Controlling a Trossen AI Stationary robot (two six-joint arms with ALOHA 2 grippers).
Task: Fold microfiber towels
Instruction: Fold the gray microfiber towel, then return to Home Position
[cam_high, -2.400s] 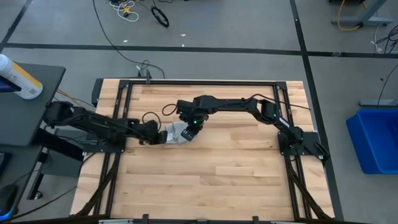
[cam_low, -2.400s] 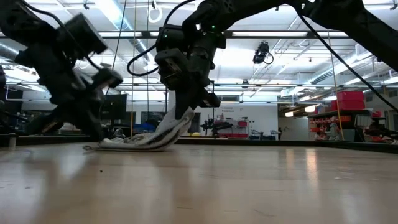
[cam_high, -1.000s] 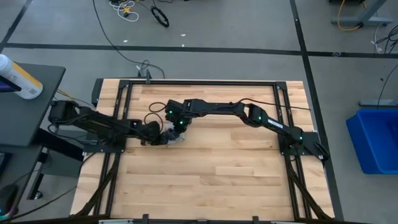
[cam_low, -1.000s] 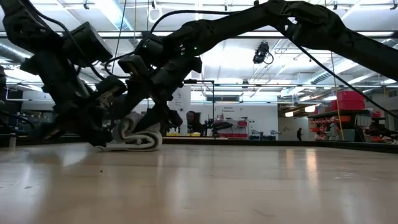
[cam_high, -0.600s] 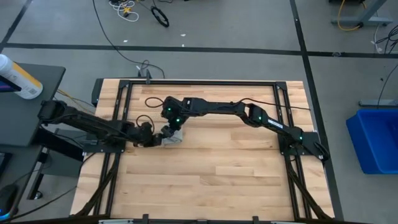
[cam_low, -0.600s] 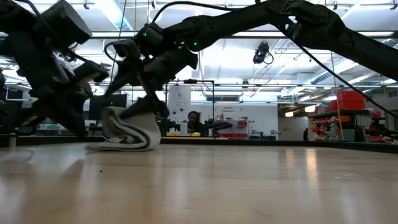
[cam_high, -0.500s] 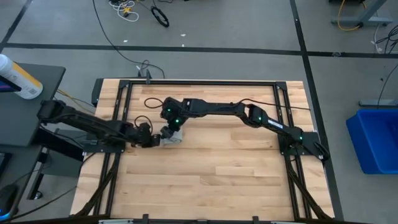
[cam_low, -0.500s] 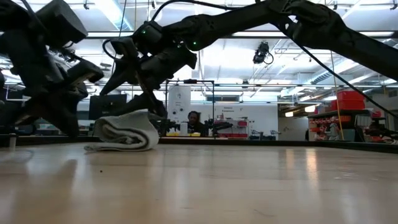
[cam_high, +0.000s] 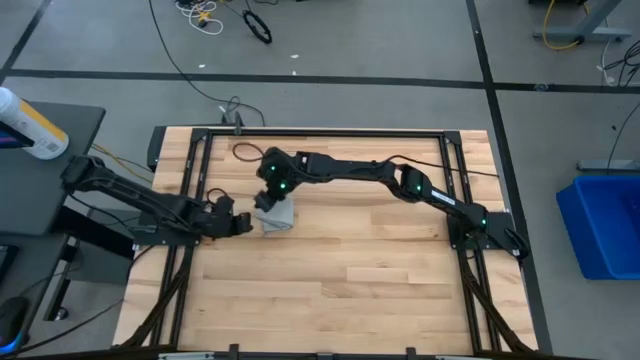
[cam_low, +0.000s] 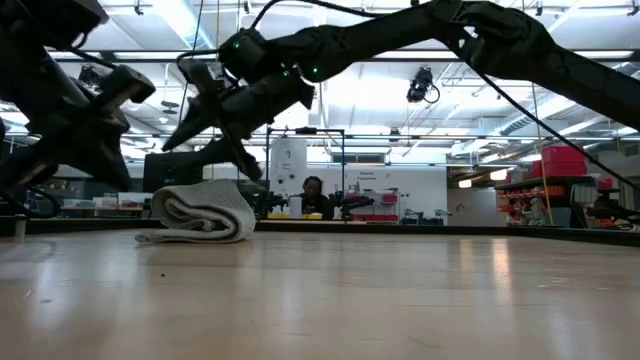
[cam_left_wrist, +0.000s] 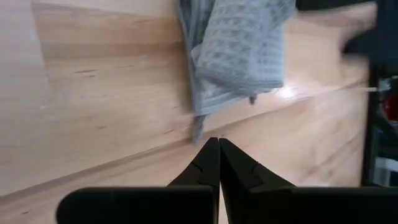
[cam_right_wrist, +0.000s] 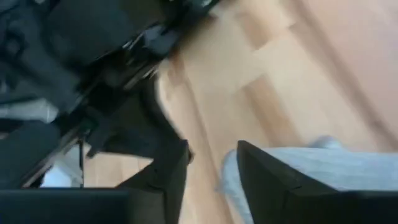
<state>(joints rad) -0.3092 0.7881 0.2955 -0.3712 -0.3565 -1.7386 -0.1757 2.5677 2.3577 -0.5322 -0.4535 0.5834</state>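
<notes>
The light grey-blue microfiber towel (cam_high: 277, 216) lies folded into a small thick bundle (cam_low: 205, 212) on the wooden table, left of the middle, its lower layers flat on the wood. My right gripper (cam_high: 267, 197) hangs open just above the bundle's far left part (cam_right_wrist: 211, 158), and the towel (cam_right_wrist: 323, 168) shows beside one finger. My left gripper (cam_high: 243, 222) is shut and low over the table just left of the towel. Its tips (cam_left_wrist: 214, 144) point at the towel (cam_left_wrist: 242, 50), a short gap from its loose edge.
Black frame rails (cam_high: 200, 160) run along the table's left, far and right sides. Bare wood (cam_high: 380, 270) stretches toward the near and right edges. A blue bin (cam_high: 605, 220) stands on the floor at the right. A person (cam_low: 312, 190) sits in the room behind.
My right gripper has come up off the towel and gone a little toward the far left. My left gripper, still shut, has drawn back toward the table's left edge, away from the towel. The towel's raised upper fold has come over onto its lower layers in a thick, rounded loop.
</notes>
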